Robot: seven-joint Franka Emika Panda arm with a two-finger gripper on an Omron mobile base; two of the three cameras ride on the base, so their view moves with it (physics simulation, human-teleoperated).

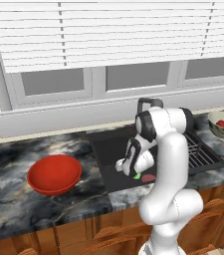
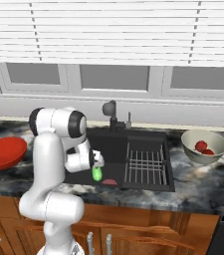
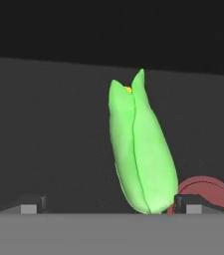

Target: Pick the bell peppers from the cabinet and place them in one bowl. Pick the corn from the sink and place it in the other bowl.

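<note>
Down in the matte black rectangular sink (image 2: 133,144), the two-finger gripper (image 3: 108,205) hovers with its jaws spread wide and empty just above the bright green, tapering piece of corn (image 3: 142,149), which lies on the sink floor with its long axis running straight away from the hand and its blunt end close to the right fingertip (image 3: 187,203) (so moving over and down onto the corn looks like the next move). One corn sits in the sink beside one flat reddish-pink disc (image 3: 208,191). Right of the sink, one pale grey-beige bowl (image 2: 203,148) holds two glossy red bell peppers (image 2: 203,147), and left of the sink waits one wide red bowl (image 1: 54,174).
</note>
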